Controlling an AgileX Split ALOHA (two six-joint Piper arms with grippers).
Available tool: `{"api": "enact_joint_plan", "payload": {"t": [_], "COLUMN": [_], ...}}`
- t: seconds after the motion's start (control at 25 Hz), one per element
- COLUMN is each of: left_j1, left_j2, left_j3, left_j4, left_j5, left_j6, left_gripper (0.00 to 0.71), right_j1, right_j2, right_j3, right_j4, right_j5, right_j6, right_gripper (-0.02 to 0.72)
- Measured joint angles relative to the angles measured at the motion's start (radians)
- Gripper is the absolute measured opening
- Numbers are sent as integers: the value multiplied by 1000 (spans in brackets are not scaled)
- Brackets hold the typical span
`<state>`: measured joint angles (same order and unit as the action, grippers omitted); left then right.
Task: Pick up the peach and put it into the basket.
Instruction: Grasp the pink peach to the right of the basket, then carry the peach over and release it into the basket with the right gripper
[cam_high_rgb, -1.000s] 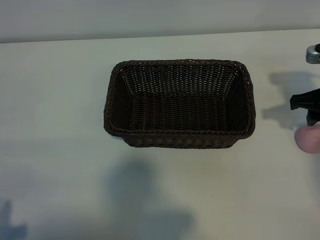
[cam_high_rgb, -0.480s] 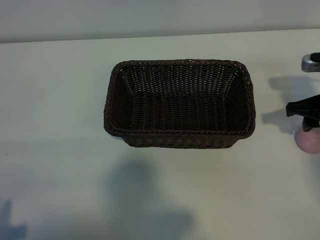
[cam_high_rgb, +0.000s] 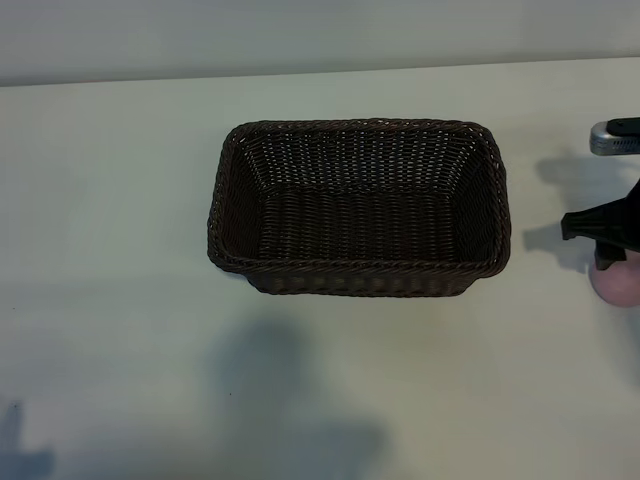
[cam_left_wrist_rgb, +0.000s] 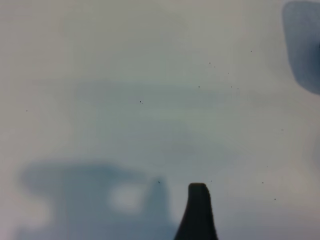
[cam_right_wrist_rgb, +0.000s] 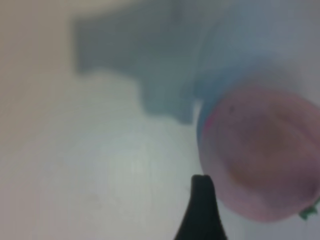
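The basket (cam_high_rgb: 360, 265), dark-brown wicker with a braided rim, stands in the middle of the white table with nothing in it. The peach (cam_high_rgb: 618, 283), a small pale-pink ball, lies on the table at the far right, well clear of the basket. My right gripper (cam_high_rgb: 612, 250) hangs open just above the peach, partly covering its top. In the right wrist view one black finger (cam_right_wrist_rgb: 201, 205) stands right beside the peach (cam_right_wrist_rgb: 260, 155); the other finger is out of frame. The left wrist view shows only one finger (cam_left_wrist_rgb: 198, 210) of the open left gripper over bare table.
A silver part of the right arm (cam_high_rgb: 612, 137) shows at the right edge behind the gripper. The white table (cam_high_rgb: 120, 200) stretches wide to the left of the basket and in front of it. Arm shadows fall along the near edge.
My right gripper has moved a little left and lower over the peach. The peach and the basket have stayed where they were.
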<state>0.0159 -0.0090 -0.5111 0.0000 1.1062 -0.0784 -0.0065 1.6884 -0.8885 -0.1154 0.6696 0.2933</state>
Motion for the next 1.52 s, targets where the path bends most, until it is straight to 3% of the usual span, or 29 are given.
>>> {"api": "enact_joint_plan", "payload": {"t": [0.24,0.32,0.4,0.56,0.64,0.88,1.32,1.44,1.52], "left_j1": [0,0,0,0,0,0,0,0,0], "left_j2": [0,0,0,0,0,0,0,0,0], "left_j3": [0,0,0,0,0,0,0,0,0], "left_j4": [0,0,0,0,0,0,0,0,0], "left_j5": [0,0,0,0,0,0,0,0,0], "left_j6": [0,0,0,0,0,0,0,0,0], "left_gripper": [594,594,594,594,594,594,594,594,593], "right_j1": [0,0,0,0,0,0,0,0,5], "right_j2": [60,67,71,74,74,69,-93,-109,-110], "right_j3": [0,0,0,0,0,-30,-266,-317,-347], "right_j4": [-38,-39,-40,-41,-41,-45,-46,-1,69], "right_j5": [-21,-24,-24,-24,-24,16,274,326,352], "right_j6": [22,25,27,30,30,29,-39,-85,-132], "right_gripper": [541,508,425,151,69,41,41,40,40]}}
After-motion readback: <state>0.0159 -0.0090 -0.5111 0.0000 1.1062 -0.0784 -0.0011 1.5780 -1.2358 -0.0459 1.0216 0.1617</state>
